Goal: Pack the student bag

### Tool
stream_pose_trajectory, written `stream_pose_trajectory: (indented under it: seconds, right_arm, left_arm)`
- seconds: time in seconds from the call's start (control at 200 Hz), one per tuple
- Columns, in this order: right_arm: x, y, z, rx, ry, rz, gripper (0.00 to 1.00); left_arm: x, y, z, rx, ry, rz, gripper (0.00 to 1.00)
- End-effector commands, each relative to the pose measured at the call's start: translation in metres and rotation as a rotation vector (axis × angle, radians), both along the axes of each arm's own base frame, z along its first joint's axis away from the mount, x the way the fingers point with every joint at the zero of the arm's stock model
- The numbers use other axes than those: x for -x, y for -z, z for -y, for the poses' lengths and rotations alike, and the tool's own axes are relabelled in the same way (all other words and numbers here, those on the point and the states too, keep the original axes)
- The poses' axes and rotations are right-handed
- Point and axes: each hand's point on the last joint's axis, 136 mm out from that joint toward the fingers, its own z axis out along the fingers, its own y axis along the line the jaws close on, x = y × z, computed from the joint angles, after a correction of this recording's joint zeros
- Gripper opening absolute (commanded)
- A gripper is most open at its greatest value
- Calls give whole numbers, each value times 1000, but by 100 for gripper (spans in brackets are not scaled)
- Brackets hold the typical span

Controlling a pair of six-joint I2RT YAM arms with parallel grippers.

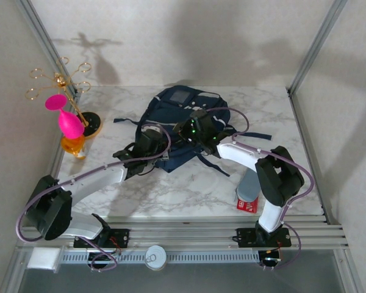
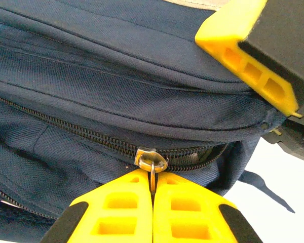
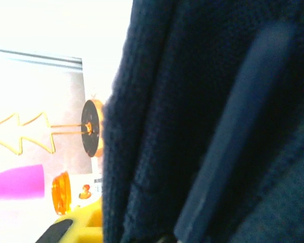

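The navy student bag [image 1: 177,116] lies flat in the middle of the marble table. My left gripper [image 1: 147,145] is at its near left side. In the left wrist view that gripper [image 2: 153,178] is shut on the metal zipper pull [image 2: 152,163], and the zip [image 2: 202,154] gapes slightly to the right of the slider. My right gripper [image 1: 198,129] is closed on the bag's fabric near the end of the zip. Its yellow fingers [image 2: 240,48] pinch the bag fabric [image 2: 142,76]. In the right wrist view dark fabric [image 3: 202,126] lies across the jaws and one yellow finger [image 3: 76,230] shows.
At the left edge stand a gold jewellery stand with a black base [image 1: 90,124], a pink object [image 1: 68,121] and an orange bottle [image 1: 74,146]. A grey item [image 1: 251,182] and a red box [image 1: 247,204] lie near the right arm. Bag straps [image 1: 256,135] trail to the right.
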Motion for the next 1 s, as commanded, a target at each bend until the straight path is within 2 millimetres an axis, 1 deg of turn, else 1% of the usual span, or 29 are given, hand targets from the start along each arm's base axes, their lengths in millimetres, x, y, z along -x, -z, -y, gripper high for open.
stream_pose_trajectory:
  seconds: [0.0, 0.065, 0.125, 0.19, 0.24, 0.315, 0.37, 0.426, 0.461, 0.496, 0.521, 0.541, 0.591, 0.631, 0.706, 0.751, 0.791, 0.851, 0.971, 0.996]
  right_arm:
    - [6, -35, -10, 6, -159, 138, 0]
    - [11, -49, 5, 14, -206, 181, 0]
    - [11, -60, 24, 9, -251, 212, 0]
    - [11, -71, 41, -38, -334, 222, 0]
    - [8, -73, 52, -62, -393, 211, 0]
    - [-4, -70, 72, -38, -393, 206, 0]
    - [-16, -68, 87, 5, -352, 208, 0]
    - [-27, -56, 102, 59, -286, 164, 0]
    - [-32, -52, 106, 72, -249, 154, 6]
    - [-31, -52, 104, 51, -238, 153, 16]
    - [-29, -50, 102, 34, -231, 144, 25]
    - [-28, -48, 101, 27, -223, 133, 30]
    - [-24, -42, 97, 30, -195, 107, 39]
    - [-20, -38, 96, 45, -158, 81, 44]
    - [-6, -37, 85, 43, -103, 68, 56]
    - [3, -32, 80, 37, -50, 39, 63]
    - [12, -30, 71, 11, -26, 28, 68]
    - [24, -19, 60, -21, 11, -24, 72]
    - [36, -3, 44, -18, 125, -99, 73]
    - [34, -5, 42, -43, 150, -102, 73]
  left_arm:
    - [15, -2, -32, -19, -101, -9, 0]
    - [22, 10, -51, -56, -154, -50, 0]
    - [26, 21, -67, -80, -198, -85, 0]
    - [29, 30, -75, -70, -212, -107, 0]
    - [30, 33, -72, -46, -196, -112, 0]
    - [30, 37, -68, -34, -180, -124, 0]
    - [28, 37, -63, -25, -160, -130, 0]
    - [26, 35, -55, 3, -136, -128, 0]
    - [24, 32, -48, 28, -114, -121, 0]
    - [23, 28, -39, 55, -83, -114, 0]
    - [23, 26, -34, 71, -69, -110, 0]
    - [22, 24, -30, 79, -60, -107, 0]
    - [20, 20, -21, 89, -43, -95, 0]
    - [19, 19, -17, 90, -36, -91, 0]
    - [17, 17, -10, 94, -29, -87, 0]
    - [17, 17, -7, 103, -21, -84, 0]
    - [17, 18, -7, 105, -21, -81, 0]
    - [16, 20, -8, 97, -29, -83, 0]
    - [14, 21, -8, 102, -33, -79, 0]
    - [14, 20, -7, 105, -26, -77, 0]
